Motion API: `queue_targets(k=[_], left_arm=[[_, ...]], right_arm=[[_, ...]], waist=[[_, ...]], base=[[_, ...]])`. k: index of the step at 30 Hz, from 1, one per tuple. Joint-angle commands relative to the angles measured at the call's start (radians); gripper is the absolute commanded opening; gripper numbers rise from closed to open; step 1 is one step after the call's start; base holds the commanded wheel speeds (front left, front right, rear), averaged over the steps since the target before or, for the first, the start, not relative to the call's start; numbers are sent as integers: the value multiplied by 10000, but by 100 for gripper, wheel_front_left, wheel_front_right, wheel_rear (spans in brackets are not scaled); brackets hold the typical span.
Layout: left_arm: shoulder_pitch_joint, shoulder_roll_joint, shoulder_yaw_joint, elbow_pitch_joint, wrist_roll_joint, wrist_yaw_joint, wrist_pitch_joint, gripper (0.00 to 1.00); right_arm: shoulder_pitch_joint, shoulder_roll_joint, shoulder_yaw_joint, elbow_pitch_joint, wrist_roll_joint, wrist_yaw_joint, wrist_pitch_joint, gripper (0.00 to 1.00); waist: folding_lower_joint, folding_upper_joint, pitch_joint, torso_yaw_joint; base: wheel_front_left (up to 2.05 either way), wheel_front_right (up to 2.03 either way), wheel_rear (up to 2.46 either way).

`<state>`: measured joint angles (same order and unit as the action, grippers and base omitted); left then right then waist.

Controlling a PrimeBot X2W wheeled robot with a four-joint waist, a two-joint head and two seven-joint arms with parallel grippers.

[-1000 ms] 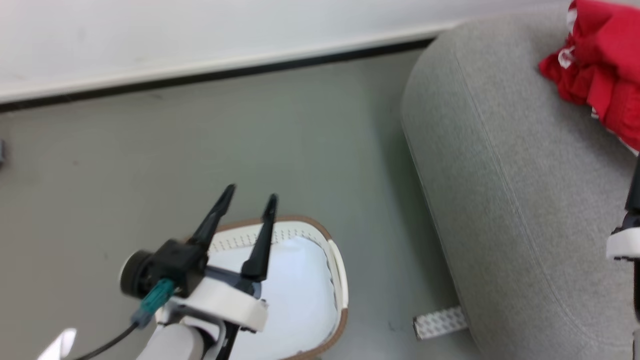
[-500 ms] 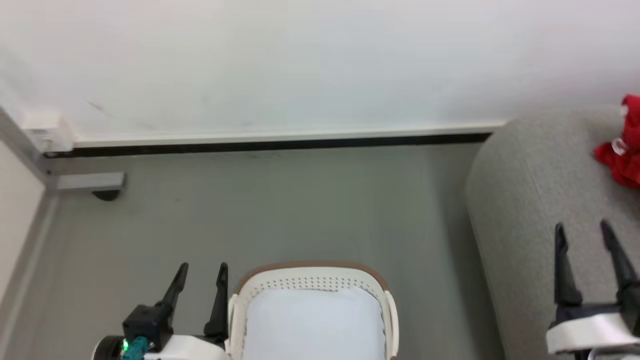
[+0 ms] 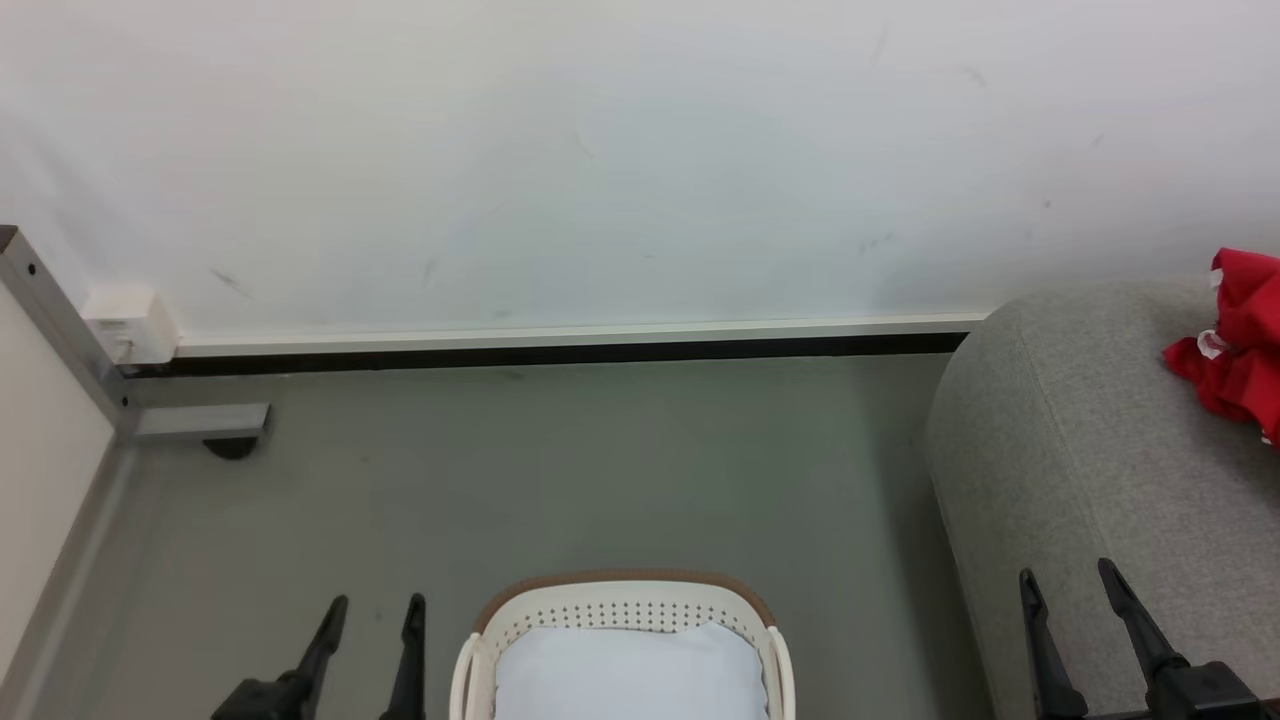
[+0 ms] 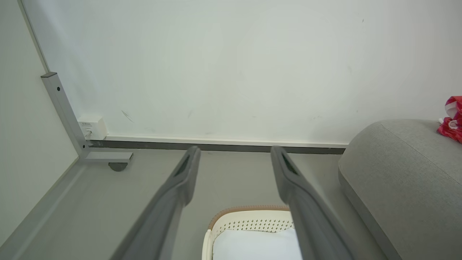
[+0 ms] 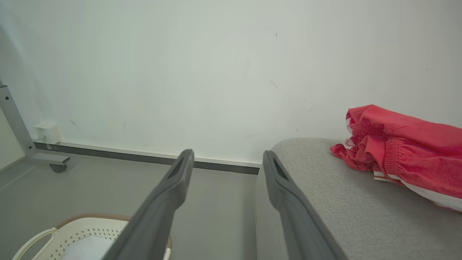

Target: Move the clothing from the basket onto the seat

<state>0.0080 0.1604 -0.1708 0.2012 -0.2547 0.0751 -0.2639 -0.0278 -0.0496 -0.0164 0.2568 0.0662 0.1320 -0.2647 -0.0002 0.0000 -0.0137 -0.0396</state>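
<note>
Left gripper: low left, fingers spread wide, nothing between them, above bare floor.
Right gripper: low right, spread just as wide, holding nothing, over the front of the seat.
Basket: between the two grippers, cream with a tan rim, pale cloth inside.
Seat: grey sofa, right side.
Clothing: red, white-striped, bunched on top of the seat near the wall. Small white tag, too small to read.
White box: far left on the wall, print illegible.
</note>
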Motion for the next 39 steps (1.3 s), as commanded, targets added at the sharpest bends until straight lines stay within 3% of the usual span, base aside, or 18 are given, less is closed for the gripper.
queue_targets(k=[1,20,21,25,39], left_arm=[[124,-8,71,31,103,-32,-6,100],[197,-870,1364,275,1018,-1039,-7,100],[192,-894,1407,237,1008,-1076,-8,0],[182,-928,1355,534,859,-1106,65,0],[-94,-958,1653,516,-1847,-1286,781,0]], right_arm=[[169,-20,-2,23,50,-26,8,100],[247,-19,180,198,105,-26,7,100],[260,-18,180,200,109,-26,7,0],[144,42,160,440,107,0,37,0],[-50,26,-59,318,2996,-3,741,0]], waist=[[2,0,-49,-83],[2,0,-80,-421],[2,0,-86,-422],[2,0,-83,-422],[2,0,-55,-329]], base=[[0,0,0],[0,0,0],[0,0,0],[0,0,0],[0,0,0]])
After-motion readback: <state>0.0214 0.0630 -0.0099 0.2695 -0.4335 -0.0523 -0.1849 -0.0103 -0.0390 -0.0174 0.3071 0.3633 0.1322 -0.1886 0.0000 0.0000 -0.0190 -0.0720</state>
